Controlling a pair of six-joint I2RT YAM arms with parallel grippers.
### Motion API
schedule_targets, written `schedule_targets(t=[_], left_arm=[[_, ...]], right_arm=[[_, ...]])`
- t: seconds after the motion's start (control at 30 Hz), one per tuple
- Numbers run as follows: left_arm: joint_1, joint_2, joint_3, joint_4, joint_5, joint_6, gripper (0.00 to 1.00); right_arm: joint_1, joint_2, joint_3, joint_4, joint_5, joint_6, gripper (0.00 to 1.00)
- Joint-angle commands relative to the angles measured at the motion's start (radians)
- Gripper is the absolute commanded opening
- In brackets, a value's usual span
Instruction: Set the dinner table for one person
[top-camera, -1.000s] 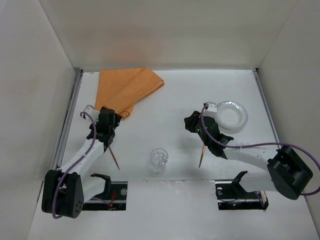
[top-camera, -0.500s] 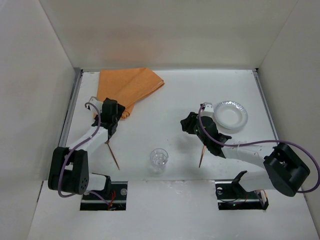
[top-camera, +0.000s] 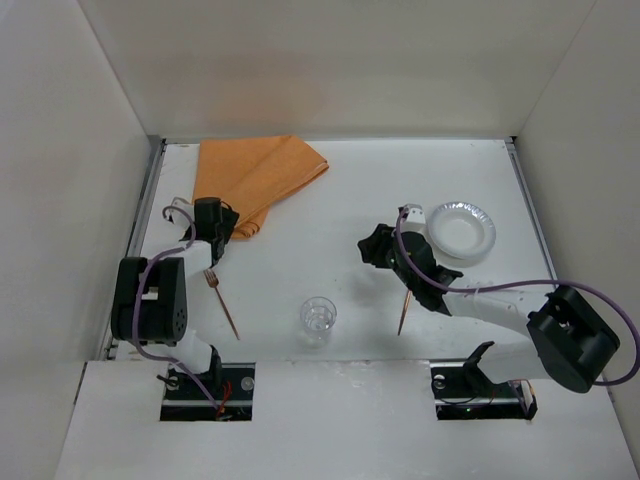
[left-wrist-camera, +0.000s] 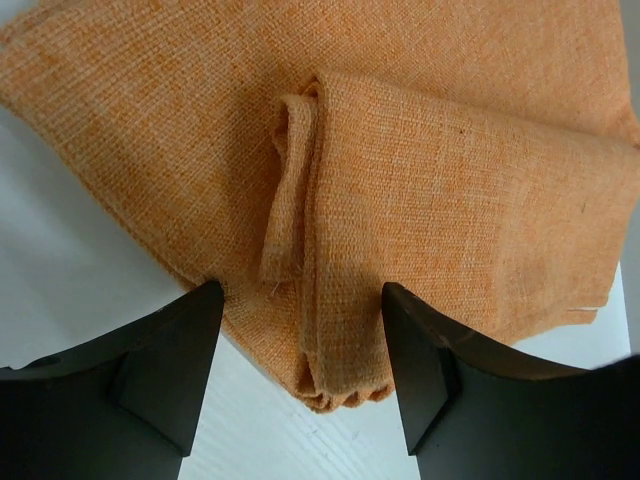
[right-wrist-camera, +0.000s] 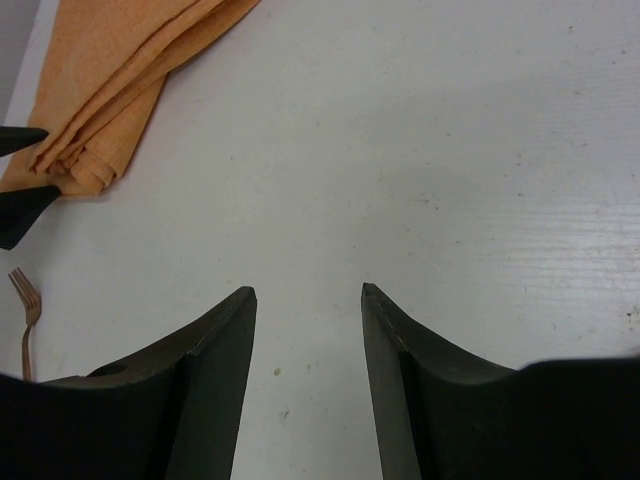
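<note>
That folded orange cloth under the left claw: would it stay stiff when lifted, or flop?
Probably flop: the folded orange woven cloth shows soft, rumpled layers at its corner, so it would likely drape and unfold. It looks thin and light. Its coarse weave should give the open left gripper fair grip.

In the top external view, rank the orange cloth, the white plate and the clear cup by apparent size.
Largest to smallest: folded orange woven cloth, round white paper plate, small clear plastic cup. The gaps are clear, with no ties.
</note>
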Motion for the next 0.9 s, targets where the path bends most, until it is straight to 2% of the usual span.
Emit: schedule_targets(t=[0.0, 0.4, 0.67, 0.87], left_arm=[[0.011, 0.013, 0.045, 0.096, 0.061, -0.011, 0.62], [0.008, 0.036, 0.061, 0.135, 0.070, 0.012, 0.55], [-0.025, -0.134, -0.047, 0.023, -0.023, 0.006, 0.58], [-0.032, -0.209, -0.042, -0.008, -0.046, 0.018, 0.58]], right_arm=[[0.001, -0.002, 0.045, 0.031, -0.022, -0.008, 0.52], [0.021, 0.038, 0.074, 0.019, -0.057, -0.011, 0.52], [0.024, 0.064, 0.085, 0.014, -0.067, -0.014, 0.53], [0.035, 0.096, 0.105, 0.005, -0.076, -0.014, 0.53]])
